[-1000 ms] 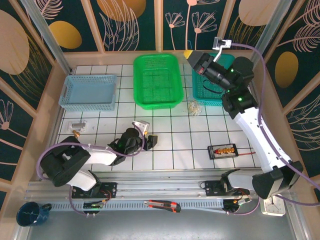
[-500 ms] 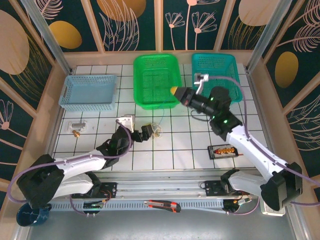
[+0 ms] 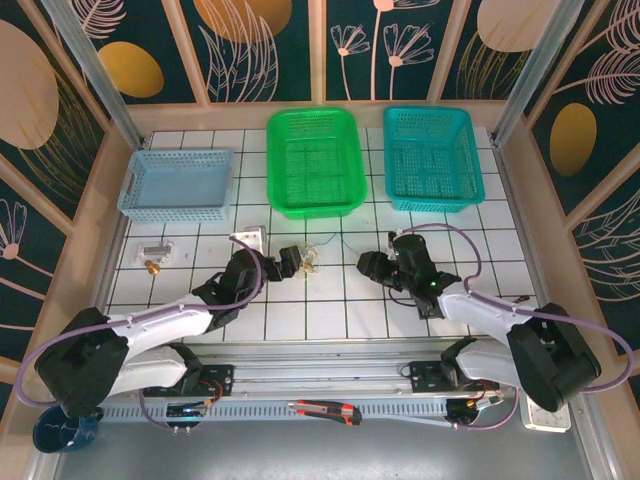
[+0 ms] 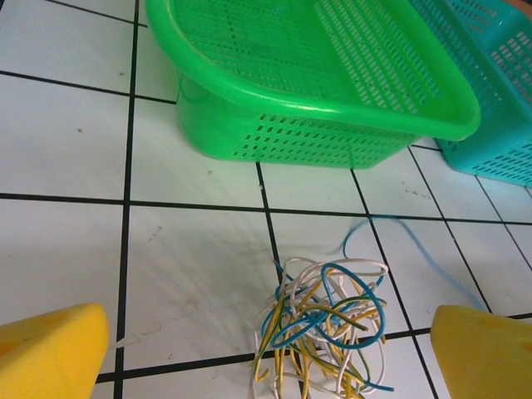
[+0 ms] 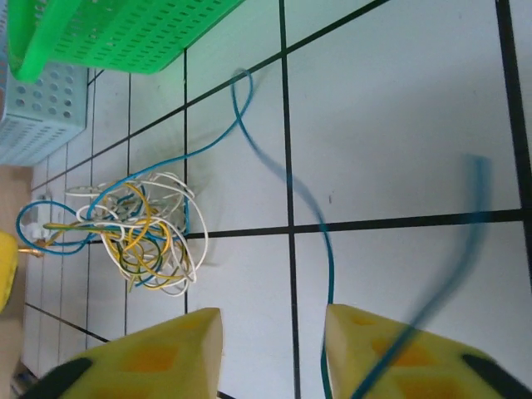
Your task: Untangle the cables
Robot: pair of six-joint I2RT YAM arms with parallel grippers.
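Observation:
The cables (image 4: 328, 320) lie as one knot of blue, yellowish and white wire on the tiled table (image 4: 191, 274), in front of the green basket. In the top view the knot (image 3: 312, 258) sits just right of my left gripper (image 3: 296, 263). That gripper (image 4: 266, 370) stands wide open, its yellow pads (image 4: 50, 353) either side of the knot without touching it. My right gripper (image 3: 368, 266) is to the right of the knot, open (image 5: 274, 357). One long blue strand (image 5: 287, 179) runs out from the knot (image 5: 137, 229) and trails along and over its right pad (image 5: 399, 357).
Along the back stand a light blue basket (image 3: 178, 184), a green basket (image 3: 313, 160) and a teal basket (image 3: 433, 157). Small metal parts (image 3: 155, 252) lie at the left. A box cutter (image 3: 325, 410) rests on the front rail.
My right arm swung down from the teal basket to the table beside the knot and its jaws parted. The left gripper reached forward to the knot and opened wide. The knot now lies nearer the centre.

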